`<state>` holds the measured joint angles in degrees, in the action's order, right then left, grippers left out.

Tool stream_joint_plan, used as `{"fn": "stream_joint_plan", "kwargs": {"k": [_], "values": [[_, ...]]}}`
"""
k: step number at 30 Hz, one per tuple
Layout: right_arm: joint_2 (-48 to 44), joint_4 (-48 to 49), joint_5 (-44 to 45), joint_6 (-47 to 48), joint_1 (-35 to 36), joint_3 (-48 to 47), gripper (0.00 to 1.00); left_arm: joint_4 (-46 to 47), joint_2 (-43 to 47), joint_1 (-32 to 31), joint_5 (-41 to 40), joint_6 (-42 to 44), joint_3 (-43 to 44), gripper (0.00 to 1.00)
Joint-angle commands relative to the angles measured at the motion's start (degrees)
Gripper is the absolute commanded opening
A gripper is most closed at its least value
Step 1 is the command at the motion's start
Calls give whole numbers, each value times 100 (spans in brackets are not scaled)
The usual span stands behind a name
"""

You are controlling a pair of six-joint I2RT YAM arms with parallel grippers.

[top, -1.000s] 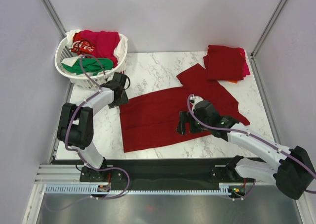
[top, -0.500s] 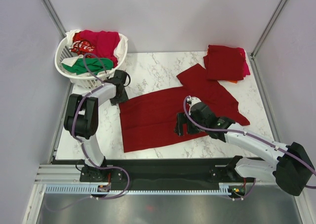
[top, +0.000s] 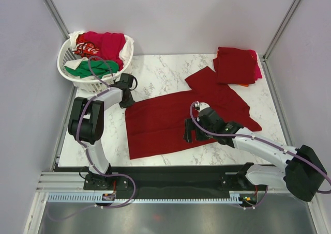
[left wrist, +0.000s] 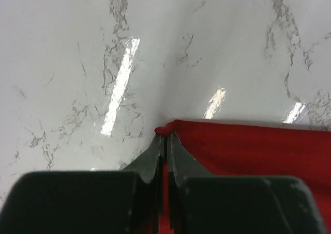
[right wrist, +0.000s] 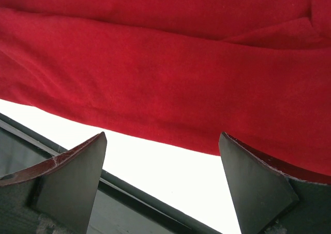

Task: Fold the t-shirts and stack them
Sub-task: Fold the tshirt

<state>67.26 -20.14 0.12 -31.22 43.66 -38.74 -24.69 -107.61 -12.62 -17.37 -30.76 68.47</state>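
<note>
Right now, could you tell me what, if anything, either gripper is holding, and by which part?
The left gripper is shut on the far left corner of the spread dark red cloth t-shirt; the open right gripper holds nothing.

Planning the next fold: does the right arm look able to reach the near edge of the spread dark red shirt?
Probably yes: the right gripper hangs open over the near edge of the dark red shirt, nothing between.

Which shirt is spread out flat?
The dark red t-shirt mid-table; the others sit folded in the far-right stack or crumpled in the basket.
</note>
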Motion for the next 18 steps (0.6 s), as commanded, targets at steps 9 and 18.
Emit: {"fn": "stream_joint_plan", "kwargs": {"k": [9, 18], "values": [[479, -525, 840, 28, -252, -1730, 98, -132, 546, 5, 14, 290, 53, 2], [2957, -921, 920, 81, -1728, -5411, 98, -642, 812, 23, 602, 431, 413, 2]]}}
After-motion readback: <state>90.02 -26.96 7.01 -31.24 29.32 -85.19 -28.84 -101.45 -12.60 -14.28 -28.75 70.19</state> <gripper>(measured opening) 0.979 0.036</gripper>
